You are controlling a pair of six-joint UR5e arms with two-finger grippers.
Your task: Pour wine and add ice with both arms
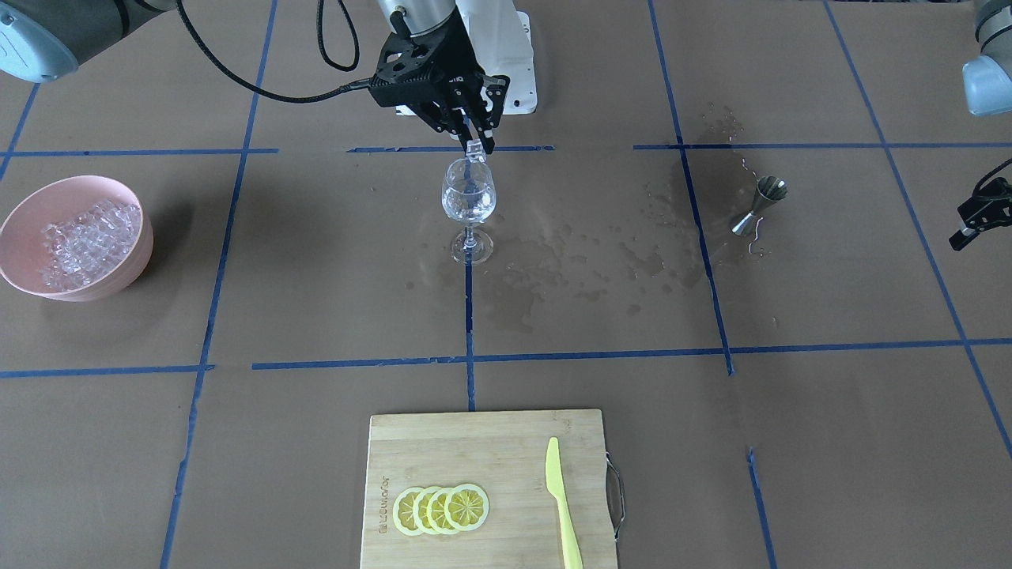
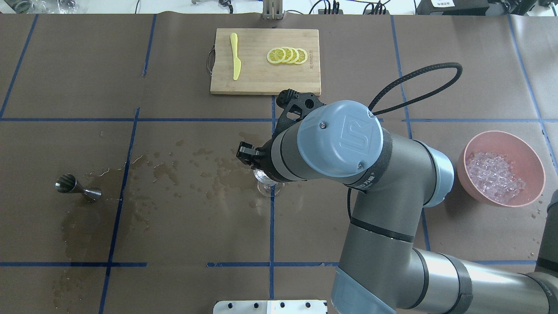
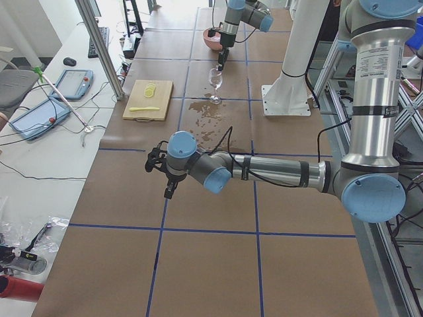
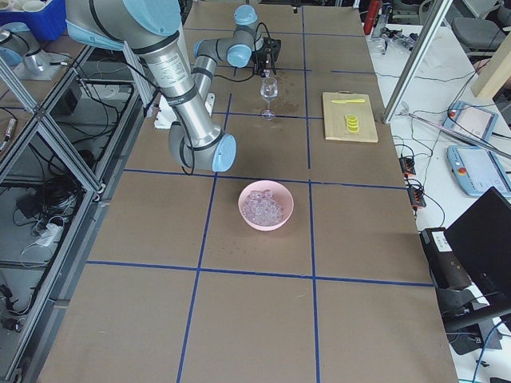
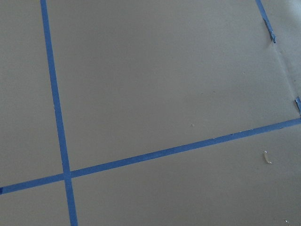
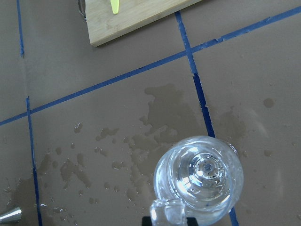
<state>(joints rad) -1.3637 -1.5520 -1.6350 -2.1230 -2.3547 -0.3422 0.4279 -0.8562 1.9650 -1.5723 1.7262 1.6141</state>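
Observation:
My right gripper (image 1: 477,147) is shut on one clear ice cube (image 1: 475,150) and holds it just above the rim of a stemmed wine glass (image 1: 468,197). The glass stands upright at the table's middle with a little clear wine in its bowl. In the right wrist view the cube (image 6: 167,214) hangs at the edge of the glass (image 6: 200,176). The heap of ice (image 1: 83,241) lies in a pink bowl (image 1: 118,194) on my right side. My left gripper (image 1: 979,215) hovers over bare table far to my left; I cannot tell whether it is open.
A steel jigger (image 1: 763,204) stands on my left side among wet spill patches (image 1: 553,269). A wooden cutting board (image 1: 506,442) at the far edge holds lemon slices (image 1: 440,508) and a yellow knife (image 1: 561,506). Blue tape lines cross the brown table.

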